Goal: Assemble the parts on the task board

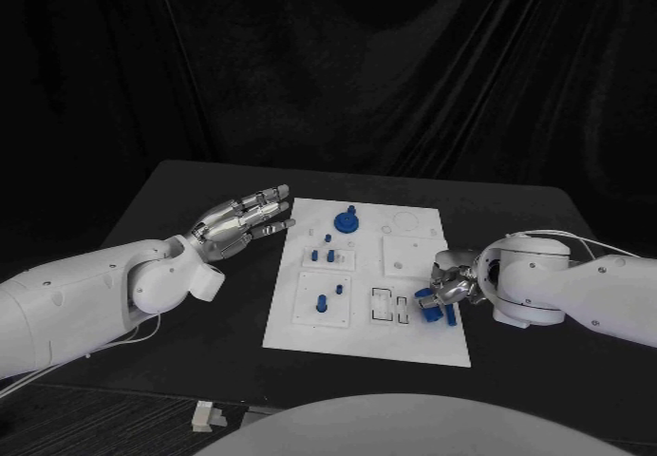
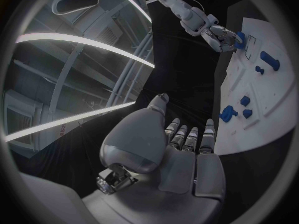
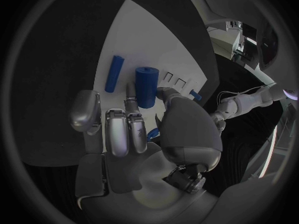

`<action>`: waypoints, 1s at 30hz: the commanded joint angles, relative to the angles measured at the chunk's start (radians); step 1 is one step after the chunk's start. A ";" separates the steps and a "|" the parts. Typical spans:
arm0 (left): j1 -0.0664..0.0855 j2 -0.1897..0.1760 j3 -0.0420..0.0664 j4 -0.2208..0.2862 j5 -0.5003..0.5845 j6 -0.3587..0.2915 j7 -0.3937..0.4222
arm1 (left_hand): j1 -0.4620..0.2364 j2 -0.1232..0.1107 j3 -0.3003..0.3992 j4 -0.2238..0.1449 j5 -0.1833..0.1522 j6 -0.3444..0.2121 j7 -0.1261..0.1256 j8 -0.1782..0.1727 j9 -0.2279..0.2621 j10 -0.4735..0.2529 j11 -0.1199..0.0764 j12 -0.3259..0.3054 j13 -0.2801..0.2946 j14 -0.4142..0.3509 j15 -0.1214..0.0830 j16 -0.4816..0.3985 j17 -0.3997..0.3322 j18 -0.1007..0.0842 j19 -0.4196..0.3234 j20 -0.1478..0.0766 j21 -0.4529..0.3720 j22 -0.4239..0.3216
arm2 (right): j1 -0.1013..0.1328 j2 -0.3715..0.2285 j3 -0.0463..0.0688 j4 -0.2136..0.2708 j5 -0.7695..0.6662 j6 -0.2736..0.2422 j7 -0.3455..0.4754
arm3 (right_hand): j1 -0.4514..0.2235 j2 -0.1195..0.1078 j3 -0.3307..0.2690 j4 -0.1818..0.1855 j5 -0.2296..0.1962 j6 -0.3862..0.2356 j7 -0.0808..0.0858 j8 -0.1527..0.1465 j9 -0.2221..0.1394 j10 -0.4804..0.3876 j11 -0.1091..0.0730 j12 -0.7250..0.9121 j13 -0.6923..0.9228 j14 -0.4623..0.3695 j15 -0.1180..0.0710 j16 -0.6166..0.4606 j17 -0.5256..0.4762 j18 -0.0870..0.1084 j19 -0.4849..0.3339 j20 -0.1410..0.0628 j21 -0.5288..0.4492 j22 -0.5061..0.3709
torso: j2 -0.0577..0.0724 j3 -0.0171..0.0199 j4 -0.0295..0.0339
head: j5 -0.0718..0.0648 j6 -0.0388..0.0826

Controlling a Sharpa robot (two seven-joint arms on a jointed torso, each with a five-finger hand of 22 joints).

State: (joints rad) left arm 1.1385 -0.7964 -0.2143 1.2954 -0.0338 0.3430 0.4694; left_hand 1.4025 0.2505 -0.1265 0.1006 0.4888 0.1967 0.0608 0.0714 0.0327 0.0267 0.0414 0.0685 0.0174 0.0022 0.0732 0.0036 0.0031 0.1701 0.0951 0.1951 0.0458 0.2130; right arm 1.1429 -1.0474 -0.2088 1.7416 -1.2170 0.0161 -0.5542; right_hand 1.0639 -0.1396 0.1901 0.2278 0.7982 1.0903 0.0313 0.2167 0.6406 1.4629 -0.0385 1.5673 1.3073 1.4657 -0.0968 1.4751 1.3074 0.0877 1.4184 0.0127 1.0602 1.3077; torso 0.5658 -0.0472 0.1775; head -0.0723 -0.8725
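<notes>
Task board lay flat in the middle of the black table, long side running away from the robot.

Right hand was at the board's right edge, near end. Its fingers were curled in around a short blue cylinder. In the right wrist view a fingertip touched the cylinder's side, and the cylinder lay on its side on or just above the white surface; contact with the board could not be told. Head view showed blue between the fingers at the same spot, next to the slotted block on the board. I recorded the hand as gripping this part.

A long blue pin lay flat on the board just beside the cylinder, apart from the fingers.

Left hand hovered off the board's left edge, near the far end. Fingers were extended and slightly spread, with nothing in them. Left wrist view confirmed this: palm bare, fingertips pointing toward the board edge, not touching it.

Other parts on the board: a blue disc with an upright stub near the far end, two small blue pieces side by side below it, and two upright blue pegs in the square plate nearer the robot.
</notes>
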 commanded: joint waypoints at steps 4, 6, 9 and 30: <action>-0.002 0.007 0.001 -0.001 0.007 0.011 0.010 | -0.005 0.007 0.001 0.002 0.007 0.000 0.008 0.004 0.000 0.003 0.007 0.007 0.001 0.000 0.001 0.004 -0.001 0.011 0.002 0.002 0.002 -0.001 | 0.036 -0.013 0.001 0.017 0.236 -0.120 0.034 | -0.029 0.005 0.091 -0.078 0.026 0.017 -0.007 0.006 0.008 0.108 -0.010 0.003 0.263 0.075 -0.009 0.008 0.125 0.016 -0.007 -0.005 -0.026 0.123 | 0.001 -0.0003 0.0007 | -0.003 0.000; -0.002 0.008 0.001 -0.002 0.007 0.011 0.010 | -0.005 0.006 0.001 0.002 0.007 -0.001 0.009 0.004 0.000 0.003 0.008 0.008 0.001 -0.001 0.000 0.003 -0.001 0.011 0.001 0.002 0.002 -0.002 | 0.045 -0.011 0.001 0.021 0.279 -0.128 0.038 | -0.046 0.005 0.095 -0.077 0.021 0.018 -0.007 0.008 0.011 0.108 -0.010 0.003 0.263 0.075 -0.009 0.008 0.125 0.017 -0.009 -0.006 -0.037 0.120 | 0.000 -0.0001 0.0008 | -0.004 0.000; -0.002 0.010 0.001 -0.002 0.007 0.011 0.011 | -0.005 0.006 0.001 0.002 0.007 -0.001 0.009 0.004 0.000 0.003 0.008 0.008 0.001 -0.001 0.000 0.003 -0.001 0.011 0.001 0.002 0.002 -0.002 | 0.050 -0.002 0.001 0.023 0.319 -0.131 0.042 | -0.051 0.006 0.097 -0.077 0.019 0.018 -0.007 0.008 0.012 0.108 -0.010 0.003 0.263 0.076 -0.010 0.009 0.126 0.020 -0.012 -0.006 -0.050 0.116 | 0.001 0.0001 0.0005 | -0.003 0.000; -0.003 0.008 0.001 0.000 0.007 0.016 0.010 | -0.006 0.006 0.000 0.002 0.007 -0.002 0.010 0.004 0.000 0.003 0.009 0.008 0.001 -0.001 -0.001 0.003 -0.001 0.011 0.001 0.001 0.002 -0.003 | 0.007 0.084 0.001 -0.029 0.360 -0.132 0.035 | -0.116 0.026 0.107 -0.089 -0.137 -0.004 -0.002 0.008 0.033 0.108 -0.006 0.003 0.263 0.082 -0.007 0.021 0.145 0.020 -0.002 -0.005 -0.068 0.112 | 0.003 -0.0002 0.0013 | -0.001 0.000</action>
State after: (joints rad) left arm 1.1368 -0.7889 -0.2143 1.2928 -0.0337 0.3455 0.4687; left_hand 1.4025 0.2505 -0.1265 0.1007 0.4929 0.1930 0.0645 0.0714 0.0326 0.0298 0.0445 0.0726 0.0174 0.0022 0.0733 0.0036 0.0032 0.1700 0.0951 0.1951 0.0458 0.2122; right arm 1.1537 -0.9660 -0.2088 1.7151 -0.8666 -0.0968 -0.5203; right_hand 0.9560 -0.1173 0.2436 0.1928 0.6649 1.0916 0.0300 0.2214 0.6722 1.4661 -0.0453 1.5673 1.3073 1.4658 -0.0968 1.4909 1.3074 0.0941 1.4113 0.0056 0.9988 1.3074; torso 0.5690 -0.0474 0.1794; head -0.0733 -0.8725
